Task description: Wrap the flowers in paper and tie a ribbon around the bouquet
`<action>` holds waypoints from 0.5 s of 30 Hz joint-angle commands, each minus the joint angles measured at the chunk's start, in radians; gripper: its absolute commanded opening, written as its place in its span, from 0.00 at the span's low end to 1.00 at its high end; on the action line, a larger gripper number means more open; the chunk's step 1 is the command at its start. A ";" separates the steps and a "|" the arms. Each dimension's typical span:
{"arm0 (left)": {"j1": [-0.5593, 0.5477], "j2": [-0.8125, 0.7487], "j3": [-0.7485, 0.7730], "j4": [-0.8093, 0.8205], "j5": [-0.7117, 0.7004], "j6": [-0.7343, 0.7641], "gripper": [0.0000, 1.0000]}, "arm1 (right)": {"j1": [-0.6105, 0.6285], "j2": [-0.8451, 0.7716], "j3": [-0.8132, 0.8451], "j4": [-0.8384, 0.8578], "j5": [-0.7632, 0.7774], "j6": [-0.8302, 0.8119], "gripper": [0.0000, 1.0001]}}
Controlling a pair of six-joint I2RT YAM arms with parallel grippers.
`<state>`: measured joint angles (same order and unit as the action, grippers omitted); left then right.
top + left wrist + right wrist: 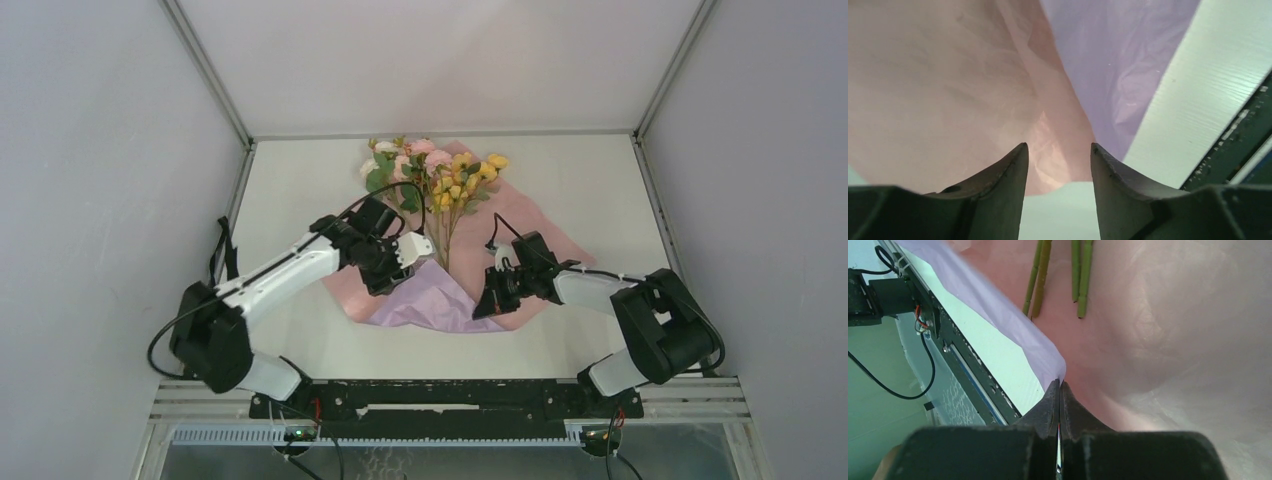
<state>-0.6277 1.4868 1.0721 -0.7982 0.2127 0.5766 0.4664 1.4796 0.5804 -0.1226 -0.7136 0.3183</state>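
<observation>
At your right claw (1059, 390), you see matt, faintly grainy black plastic fingers (1075, 412) against thin, softly crinkled paper (1173, 340) with a slight sheen, and just ahead smooth, matt, plastic-looking green stalks (1083, 280).

Right gripper (1059, 386) jaws pinch paper (1173, 340) edge; flower stalks (1082, 280) beyond.

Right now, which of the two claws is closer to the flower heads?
Left. The left gripper hangs open over the paper's left side, beside the stalks, a little short of the flower heads. The right gripper is farther back, pinching the paper's near edge.
</observation>
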 commanded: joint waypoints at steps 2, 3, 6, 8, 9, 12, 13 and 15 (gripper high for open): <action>-0.099 -0.090 0.104 -0.185 0.115 0.032 0.50 | -0.008 0.016 0.005 0.036 0.004 0.038 0.00; -0.136 -0.069 0.097 -0.188 0.150 0.048 0.50 | -0.008 0.016 0.005 0.037 0.002 0.040 0.00; -0.246 0.021 0.081 -0.107 0.121 0.035 0.43 | -0.016 0.016 0.005 0.037 0.006 0.048 0.00; -0.280 0.102 0.119 -0.070 0.071 0.011 0.34 | -0.022 0.018 0.004 0.035 0.006 0.055 0.00; -0.289 0.138 0.139 -0.058 0.067 0.006 0.32 | -0.024 0.019 0.005 0.033 0.008 0.055 0.00; -0.291 0.212 0.158 0.001 0.016 0.011 0.27 | -0.023 0.014 0.005 0.024 0.009 0.054 0.00; -0.291 0.230 0.156 0.019 -0.016 0.013 0.26 | -0.023 0.012 0.004 0.020 0.012 0.052 0.00; -0.291 0.261 0.145 0.031 -0.054 0.023 0.24 | -0.024 0.006 0.004 0.011 0.015 0.048 0.00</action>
<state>-0.9260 1.7264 1.1610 -0.8322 0.2466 0.5980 0.4465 1.4948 0.5804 -0.1230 -0.7074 0.3542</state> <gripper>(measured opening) 0.257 0.006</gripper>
